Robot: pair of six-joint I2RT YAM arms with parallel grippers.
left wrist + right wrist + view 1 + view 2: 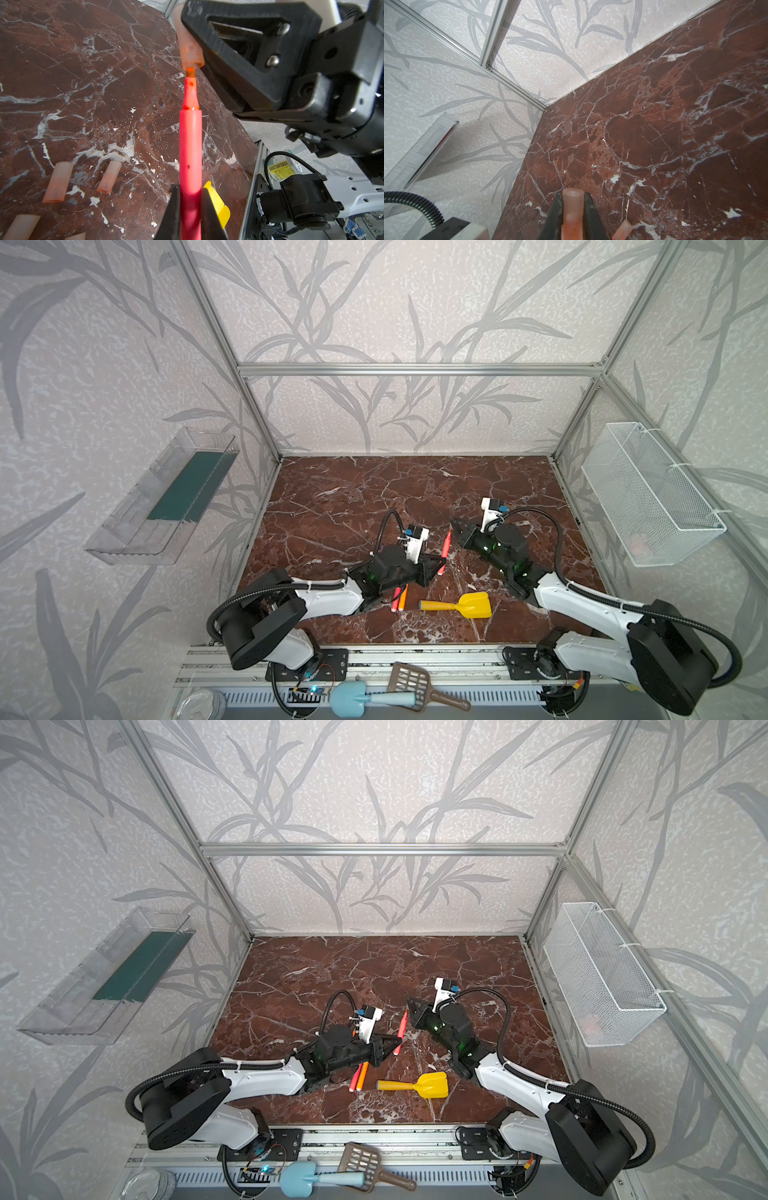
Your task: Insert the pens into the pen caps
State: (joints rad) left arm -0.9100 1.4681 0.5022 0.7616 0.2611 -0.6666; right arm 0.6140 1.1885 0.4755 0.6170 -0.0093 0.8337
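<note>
My left gripper [190, 187] is shut on a red-pink pen [190, 145], which points away from it. The pen's tip sits right at the open mouth of a translucent pinkish pen cap [190, 54]. My right gripper [573, 195] is shut on that cap [572, 207]. In both top views the held pen [446, 547] [401, 1029] spans the gap between the left gripper [441, 562] and the right gripper [455, 526] at mid-table. Several loose caps [58, 181] [109, 176] lie on the marble, and another cap [623, 229] lies nearby. A red and an orange pen [401, 597] lie under the left arm.
A yellow toy shovel [457, 605] lies on the marble near the front. A white wire basket [652, 497] hangs on the right wall and a clear tray [162, 497] on the left wall. A blue scoop [353, 697] and a brown scoop [415, 684] rest on the front rail.
</note>
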